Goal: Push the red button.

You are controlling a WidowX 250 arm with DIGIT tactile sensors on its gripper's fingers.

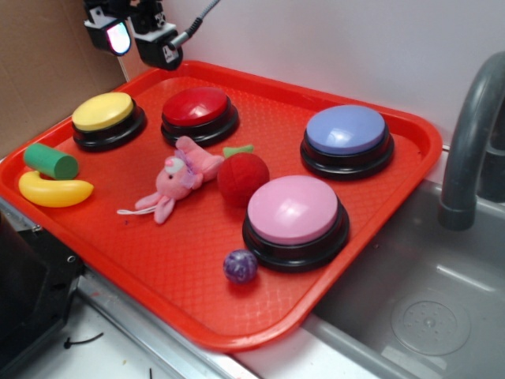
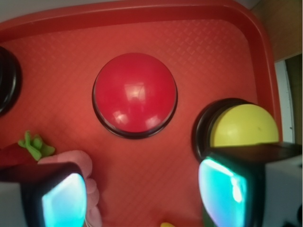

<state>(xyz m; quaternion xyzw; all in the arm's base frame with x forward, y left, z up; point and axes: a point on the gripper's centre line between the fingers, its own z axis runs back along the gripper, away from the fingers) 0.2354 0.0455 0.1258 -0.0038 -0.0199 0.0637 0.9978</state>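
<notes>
The red button (image 1: pixel 197 108) is a glossy red dome on a black base, at the back of the orange-red tray (image 1: pixel 158 260). In the wrist view the red button (image 2: pixel 135 93) lies straight below, ahead of the fingers. My gripper (image 1: pixel 134 35) hangs high above the tray's back left corner, apart from the button. It stands open (image 2: pixel 144 194), with only bare tray between its glowing pads (image 2: pixel 64 198). The yellow button (image 1: pixel 104 113) sits left of the red one and shows partly behind the right finger (image 2: pixel 244 125).
On the tray are a blue button (image 1: pixel 346 132), a larger pink button (image 1: pixel 293 210), a red plush ball (image 1: pixel 242 175), a pink plush rabbit (image 1: pixel 177 175), a purple ball (image 1: pixel 240 267), a banana (image 1: pixel 54 190) and a green cylinder (image 1: pixel 49 161). A sink (image 1: pixel 426 316) and faucet (image 1: pixel 467 134) lie right.
</notes>
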